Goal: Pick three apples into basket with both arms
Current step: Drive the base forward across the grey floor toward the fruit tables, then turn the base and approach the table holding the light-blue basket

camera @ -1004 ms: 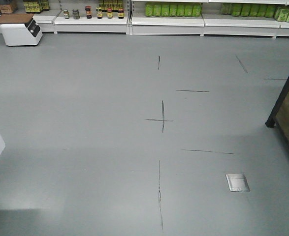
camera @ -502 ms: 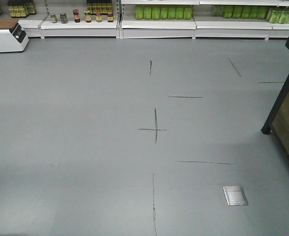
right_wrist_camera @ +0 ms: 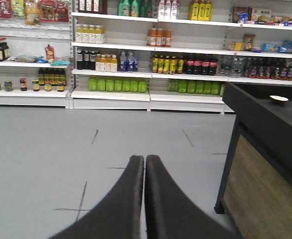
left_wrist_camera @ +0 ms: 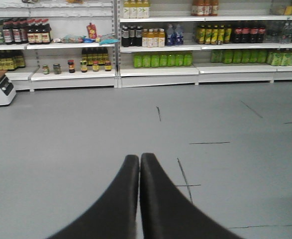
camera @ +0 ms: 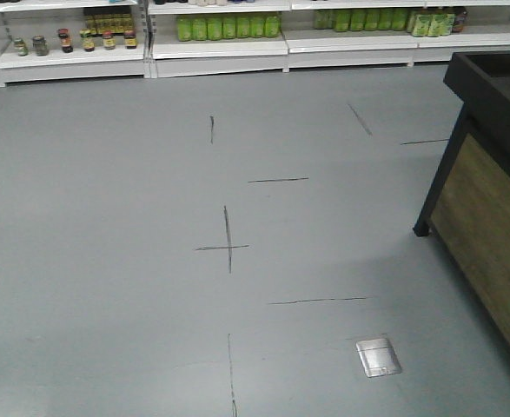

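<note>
The apples and the basket are out of view in every frame. My left gripper [left_wrist_camera: 140, 158] is shut with nothing between its black fingers, held above the grey floor and facing the shop shelves. My right gripper [right_wrist_camera: 145, 159] is shut and empty too, pointing over the floor with a dark counter to its right. Neither arm shows in the front view.
A black counter with a wooden side panel [camera: 489, 217] stands at the right; it also shows as the counter [right_wrist_camera: 265, 164] in the right wrist view. Shelves of bottles and jars [camera: 220, 39] line the far wall. A metal floor plate [camera: 378, 357] and black floor marks [camera: 227, 248] lie ahead.
The front view has swung to the right: the shelves and floor marks slid left, the white machine at the left left the frame, and the black counter came much further into view.
</note>
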